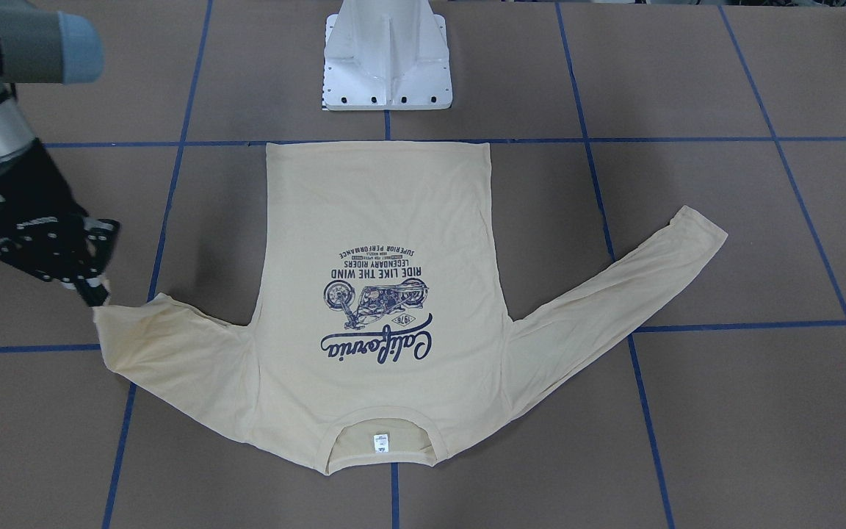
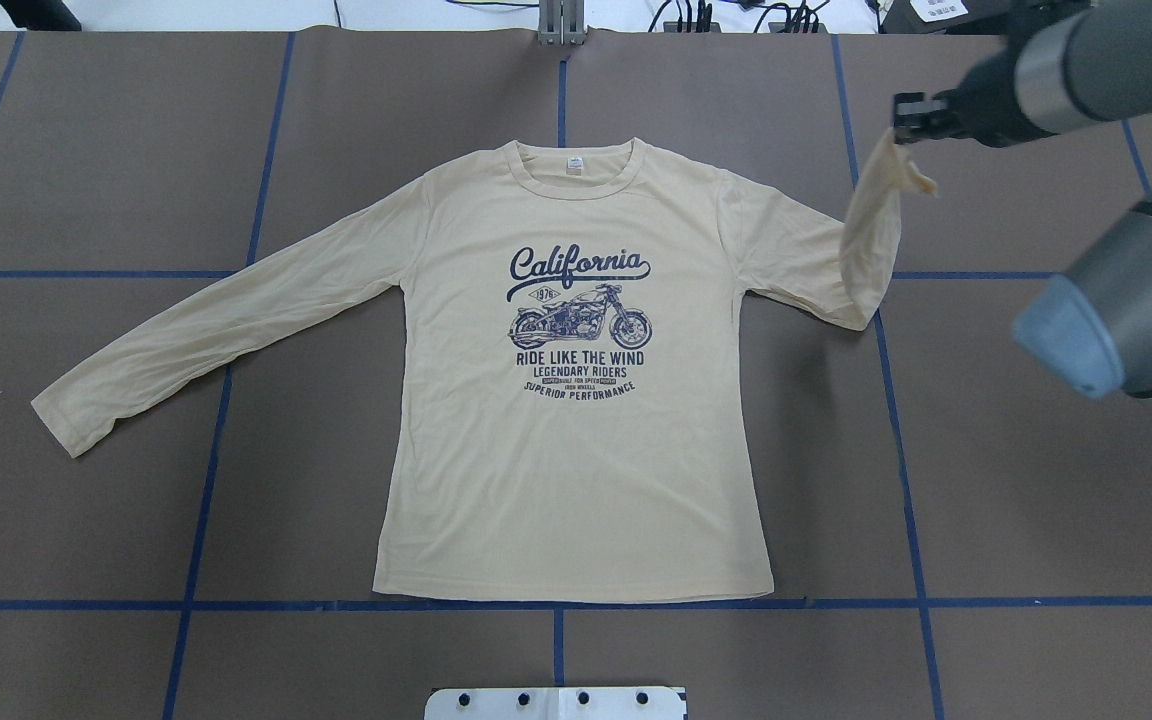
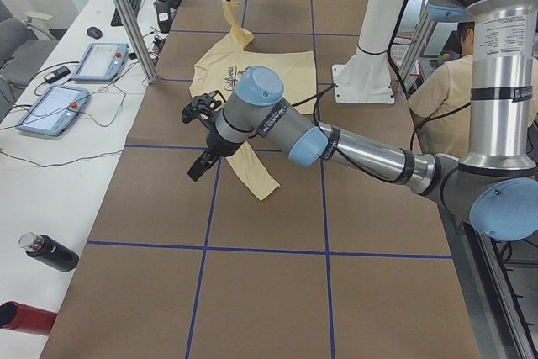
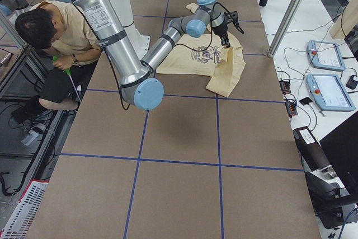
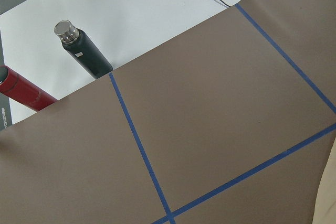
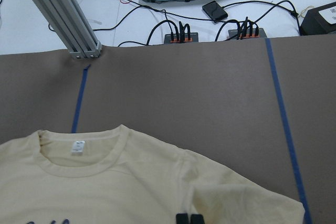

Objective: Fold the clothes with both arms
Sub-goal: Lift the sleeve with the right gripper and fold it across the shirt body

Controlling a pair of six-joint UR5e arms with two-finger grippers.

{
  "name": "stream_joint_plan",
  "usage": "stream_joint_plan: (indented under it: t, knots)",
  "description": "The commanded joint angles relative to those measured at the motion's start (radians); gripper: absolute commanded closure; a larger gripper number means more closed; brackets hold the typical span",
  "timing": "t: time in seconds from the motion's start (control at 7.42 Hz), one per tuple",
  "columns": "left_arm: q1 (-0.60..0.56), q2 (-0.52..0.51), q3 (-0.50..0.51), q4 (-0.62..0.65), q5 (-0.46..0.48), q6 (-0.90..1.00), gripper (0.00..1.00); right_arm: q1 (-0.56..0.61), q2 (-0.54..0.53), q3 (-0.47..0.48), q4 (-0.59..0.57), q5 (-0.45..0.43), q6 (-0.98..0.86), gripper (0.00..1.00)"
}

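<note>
My left gripper (image 3: 198, 167) hangs out left of the white pedestal (image 1: 388, 59); I cannot tell whether it is open or closed. The shirt (image 2: 576, 440) lies flat, print up, in front of the pedestal, with its hem nearest it. Right of the pedestal, my right gripper (image 2: 901, 125) is clenched on the lifted sleeve cuff (image 2: 886, 180).

A robotics lab, by all signs. The left arm (image 3: 361, 153) and right arm (image 4: 106, 26) rise from a white bolted pedestal (image 1: 388, 59) beside a wide surface (image 2: 1036, 450) covered in brown paper and gridded with blue tape (image 2: 561, 604). Along its edge stand an aluminium frame post (image 6: 58, 11), trailing black cables (image 6: 136, 11) and what look like two teach pendants (image 4: 327, 92). A person (image 4: 56, 32) crouches by the base.
</note>
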State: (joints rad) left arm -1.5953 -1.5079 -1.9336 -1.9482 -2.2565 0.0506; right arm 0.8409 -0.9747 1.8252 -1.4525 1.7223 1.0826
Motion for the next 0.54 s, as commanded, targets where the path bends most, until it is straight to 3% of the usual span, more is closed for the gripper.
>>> stream_joint_plan:
  t: [0.0, 0.13, 0.4]
  knots:
    - [0.000, 0.000, 0.001, 0.000, 0.000, 0.000, 0.00, -0.077, 0.280, -0.259, -0.025, -0.122, 0.101, 1.00]
    - [0.000, 0.000, 0.001, 0.002, 0.000, 0.000, 0.00, -0.103, 0.401, -0.405, -0.016, -0.135, 0.135, 1.00]
    - [0.000, -0.002, 0.002, 0.002, 0.000, 0.000, 0.00, -0.164, 0.520, -0.558, 0.023, -0.213, 0.193, 1.00]
